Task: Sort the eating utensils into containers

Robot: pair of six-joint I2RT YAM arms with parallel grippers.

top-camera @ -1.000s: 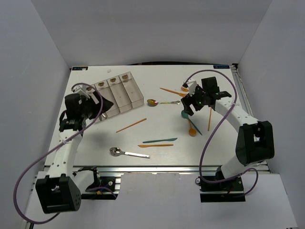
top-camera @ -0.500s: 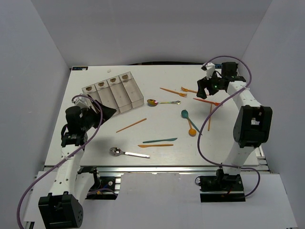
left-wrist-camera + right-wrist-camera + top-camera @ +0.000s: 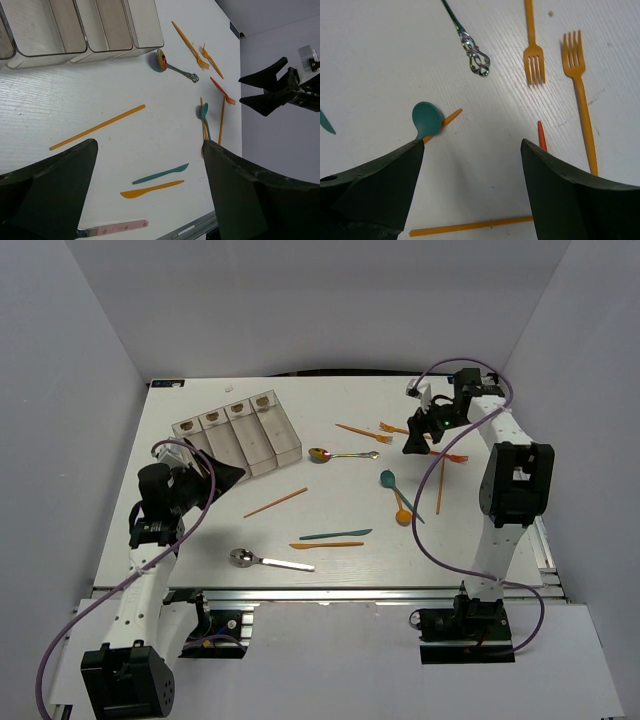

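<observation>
I keep my left gripper [image 3: 224, 477] spread beside the near end of the containers [image 3: 238, 433]. My right gripper [image 3: 414, 436], also spread, hovers over the orange forks [image 3: 392, 427] well right of them, with loose utensils [image 3: 335, 536] lying between.

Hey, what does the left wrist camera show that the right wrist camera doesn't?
Only the left wrist view: the containers, the orange knife, a long orange stick and the open right gripper. Only the right wrist view: no object that the other lacks, just a closer look. Both: the orange forks, the teal spoon and the handle of the iridescent spoon.
</observation>
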